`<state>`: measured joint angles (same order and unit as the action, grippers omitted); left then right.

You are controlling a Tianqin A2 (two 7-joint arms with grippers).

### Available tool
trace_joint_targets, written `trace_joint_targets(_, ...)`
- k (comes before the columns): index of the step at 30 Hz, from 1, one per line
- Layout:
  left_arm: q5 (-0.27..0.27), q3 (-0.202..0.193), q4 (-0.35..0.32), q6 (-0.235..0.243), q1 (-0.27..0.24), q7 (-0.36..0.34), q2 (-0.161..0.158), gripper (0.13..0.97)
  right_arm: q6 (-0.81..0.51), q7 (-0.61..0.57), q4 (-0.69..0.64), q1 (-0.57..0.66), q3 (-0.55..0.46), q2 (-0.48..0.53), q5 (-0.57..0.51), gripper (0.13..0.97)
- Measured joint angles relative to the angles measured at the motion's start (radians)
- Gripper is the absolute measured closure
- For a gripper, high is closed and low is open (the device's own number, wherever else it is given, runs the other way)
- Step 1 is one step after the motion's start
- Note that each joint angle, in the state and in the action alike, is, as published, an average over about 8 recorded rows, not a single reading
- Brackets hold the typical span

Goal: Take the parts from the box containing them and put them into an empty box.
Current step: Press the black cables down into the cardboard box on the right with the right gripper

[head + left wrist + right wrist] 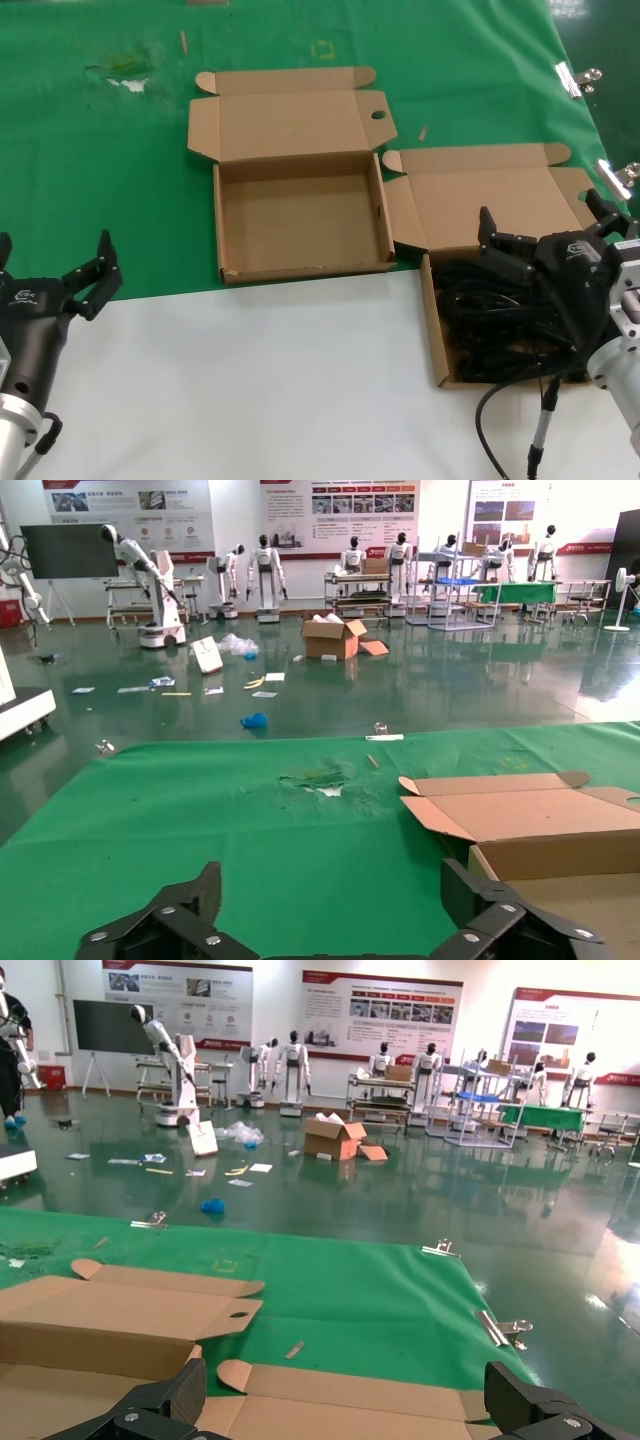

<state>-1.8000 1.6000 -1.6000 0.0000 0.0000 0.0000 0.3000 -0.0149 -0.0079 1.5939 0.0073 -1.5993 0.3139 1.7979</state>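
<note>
The empty box (300,262) lies open in the middle of the head view, its lid (290,120) folded back on the green cloth. The box with the parts (430,330) lies to the right, lid (490,195) open behind it. The parts (490,320), black coiled cables, fill it. My right gripper (548,225) is open, hanging over the back of this box well above the cables. In the right wrist view the right gripper (345,1390) is empty over that lid (400,1415). My left gripper (52,255) is open and empty at the front left; in the left wrist view the left gripper (330,890) is beside the empty box (560,855).
A green cloth (100,180) covers the far table, with a torn spot (125,75) at the back left. The near strip is white (250,380). Metal clips (575,78) sit at the right edge. My thin black wire (490,420) loops below the right arm.
</note>
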Motion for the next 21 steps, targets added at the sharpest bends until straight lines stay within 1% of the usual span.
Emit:
trace_joint_targets(6, 0.0, 0.0, 0.0, 0.0, 0.0, 0.0, 0.0, 0.348, 0.0, 0.0, 0.002, 0.0, -0.001, 0.002, 0.0, 0.129)
trace_joint_targets(7, 0.0, 0.0, 0.0, 0.0, 0.0, 0.0, 0.0, 0.348, 0.0, 0.001, 0.004, -0.001, -0.003, 0.003, 0.001, 0.129)
trace_joint_targets(15, 0.0, 0.0, 0.0, 0.0, 0.0, 0.0, 0.0, 0.55, 0.0, 0.015, 0.028, -0.002, -0.033, 0.044, 0.01, 0.129)
trace_joint_targets(16, 0.0, 0.0, 0.0, 0.0, 0.0, 0.0, 0.0, 0.55, -0.003, 0.016, 0.031, -0.002, -0.036, 0.052, 0.011, 0.129)
trace_joint_targets(21, 0.0, 0.0, 0.0, 0.0, 0.0, 0.0, 0.0, 0.675, -0.049, 0.008, 0.039, -0.002, -0.035, 0.097, 0.012, 0.129)
